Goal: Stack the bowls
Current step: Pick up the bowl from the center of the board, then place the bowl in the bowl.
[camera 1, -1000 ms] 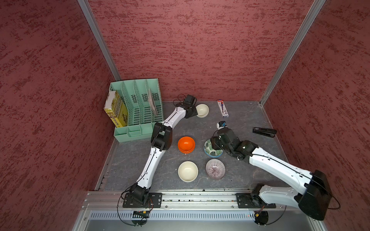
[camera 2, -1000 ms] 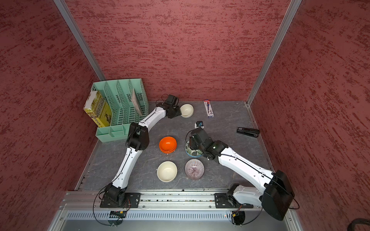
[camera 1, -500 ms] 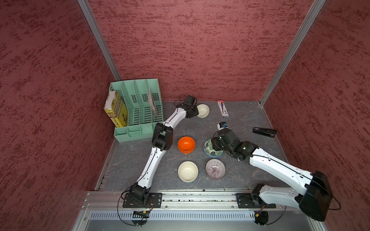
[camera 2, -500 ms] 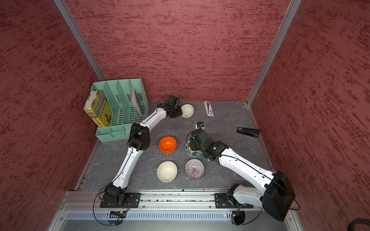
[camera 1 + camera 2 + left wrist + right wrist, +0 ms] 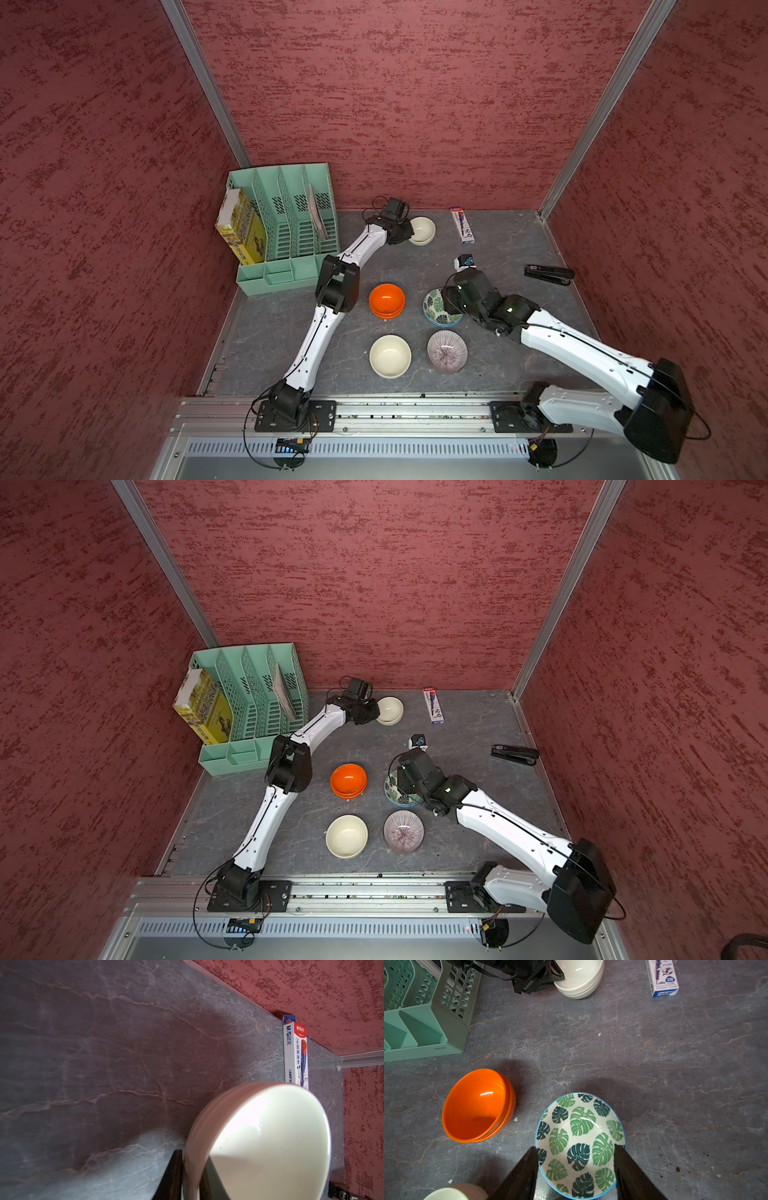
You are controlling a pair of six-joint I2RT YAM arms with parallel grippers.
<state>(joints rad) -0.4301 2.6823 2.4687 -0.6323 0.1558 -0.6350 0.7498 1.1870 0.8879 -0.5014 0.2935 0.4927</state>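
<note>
Round orange bowls (image 5: 475, 1105) shone glossy, far round cream bowl (image 5: 270, 1136) looked smoothly glazed, grey veined tabletop (image 5: 675, 1064) was matt, mint-green file rack (image 5: 286, 220) looked plastic.

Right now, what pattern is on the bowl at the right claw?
Bowl: green leaves on white; clearest in right wrist view.

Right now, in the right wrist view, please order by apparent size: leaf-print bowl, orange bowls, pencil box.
1. leaf-print bowl, nearest the camera
2. orange bowls
3. pencil box, farthest and cropped
</note>
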